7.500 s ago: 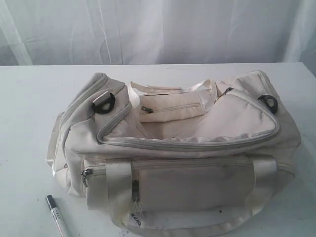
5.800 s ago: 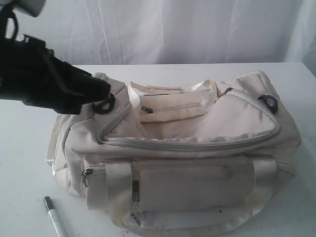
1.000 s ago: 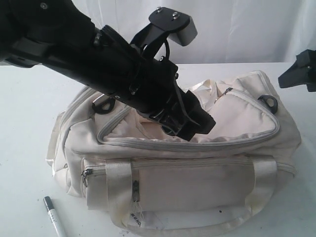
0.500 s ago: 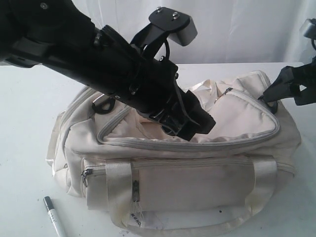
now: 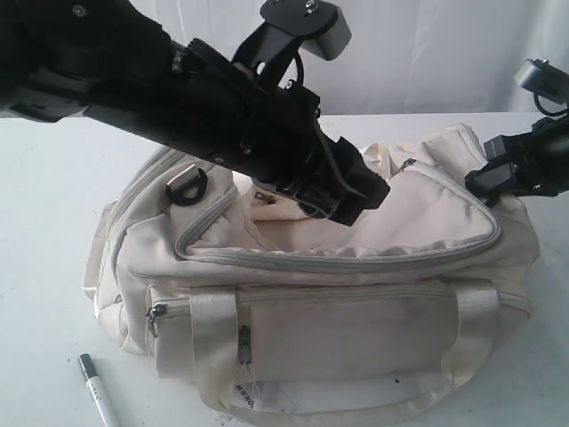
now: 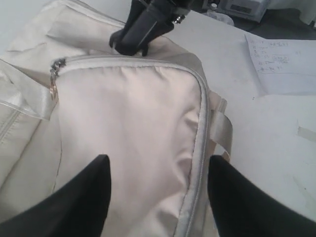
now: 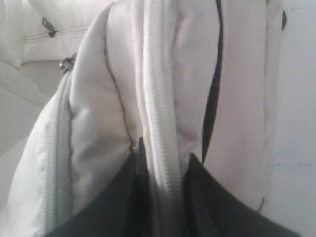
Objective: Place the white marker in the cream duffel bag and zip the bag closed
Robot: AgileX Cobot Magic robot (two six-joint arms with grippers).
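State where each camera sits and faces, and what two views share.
Exterior: off the arms, above the bag's long side, facing the cream duffel bag, white marker, left gripper and right gripper.
Left wrist: on the left arm, looking between its open fingers at the bag's top flap.
Right wrist: on the right arm, close on a zipper fold its fingers pinch.
Shared: exterior and left wrist both show the right gripper at the bag's end.

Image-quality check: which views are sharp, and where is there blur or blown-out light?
Exterior view: sharp enough, bright curtain washed out, black arm featureless, white marker clipped by the frame edge. Left wrist view: cream duffel bag crisp, slight sheen. Right wrist view: soft, too close to the zipper.
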